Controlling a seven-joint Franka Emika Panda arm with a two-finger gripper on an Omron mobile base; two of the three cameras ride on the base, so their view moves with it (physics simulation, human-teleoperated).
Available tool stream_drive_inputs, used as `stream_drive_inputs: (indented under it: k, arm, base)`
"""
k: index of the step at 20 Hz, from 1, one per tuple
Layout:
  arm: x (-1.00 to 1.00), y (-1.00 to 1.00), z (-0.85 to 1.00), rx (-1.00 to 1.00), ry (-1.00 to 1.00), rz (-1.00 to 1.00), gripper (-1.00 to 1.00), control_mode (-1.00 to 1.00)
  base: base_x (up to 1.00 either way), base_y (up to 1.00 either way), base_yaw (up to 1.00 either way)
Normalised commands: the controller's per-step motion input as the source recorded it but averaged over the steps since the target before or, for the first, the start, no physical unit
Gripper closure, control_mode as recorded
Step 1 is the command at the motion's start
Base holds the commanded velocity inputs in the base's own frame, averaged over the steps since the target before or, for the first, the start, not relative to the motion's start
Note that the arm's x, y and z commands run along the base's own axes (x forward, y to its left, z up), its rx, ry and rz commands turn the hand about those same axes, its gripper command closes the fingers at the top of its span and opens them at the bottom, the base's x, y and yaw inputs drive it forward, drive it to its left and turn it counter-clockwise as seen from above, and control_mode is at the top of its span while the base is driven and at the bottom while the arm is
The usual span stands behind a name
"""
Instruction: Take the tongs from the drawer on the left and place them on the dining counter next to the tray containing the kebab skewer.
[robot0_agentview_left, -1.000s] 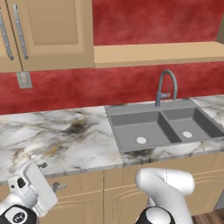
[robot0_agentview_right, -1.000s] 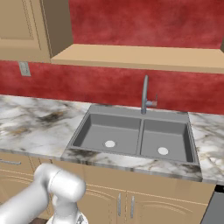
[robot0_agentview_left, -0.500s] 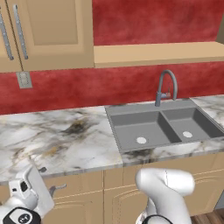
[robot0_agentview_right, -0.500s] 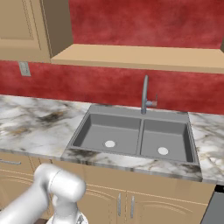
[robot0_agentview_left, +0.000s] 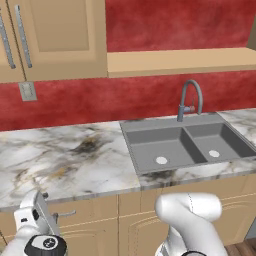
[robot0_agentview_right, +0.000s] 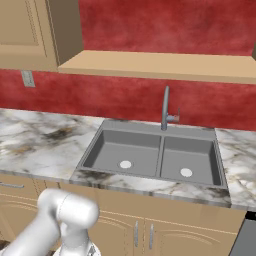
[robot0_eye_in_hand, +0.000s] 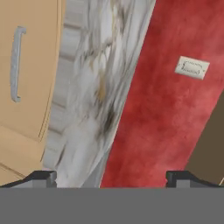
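Drawer (robot0_eye_in_hand: 30, 74): shut, near left under the worktop (robot0_agentview_left: 65, 160), tongs presumably inside, unseen | gripper (robot0_eye_in_hand: 111, 177): jaws spread wide, empty, facing it | your grab: bar handle (robot0_eye_in_hand: 15, 63) first; expect slim, stiff, slippery metal tongs, so pinch both arms mid-length.

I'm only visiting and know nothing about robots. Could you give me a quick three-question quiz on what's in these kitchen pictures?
1. True or false: the drawer under the marble worktop is shut.
2. How many basins does the grey sink have? A) one B) two C) three
3. Fill in the blank: the wall behind the faucet is coloured ____.

Key: 1 true; 2 B; 3 red.
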Motion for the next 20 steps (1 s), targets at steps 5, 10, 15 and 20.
stream_drive_inputs:
  k: [5,10,15,20]
  arm:
    - [0.22,0.00,-0.20,0.28,-0.08,0.30,-1.00,-1.00]
    - [0.09,0.00,-0.16,0.25,-0.04,0.05,-1.00,-1.00]
    - [0.05,0.00,-0.18,0.00,0.00,-0.02,-1.00,-1.00]
    - [0.05,0.00,-0.61,0.00,0.00,-0.06,-1.00,-1.00]
  base:
    - [0.00,0.00,0.00]
    - [0.00,0.00,0.00]
    - [0.00,0.00,0.00]
    - [0.00,0.00,0.00]
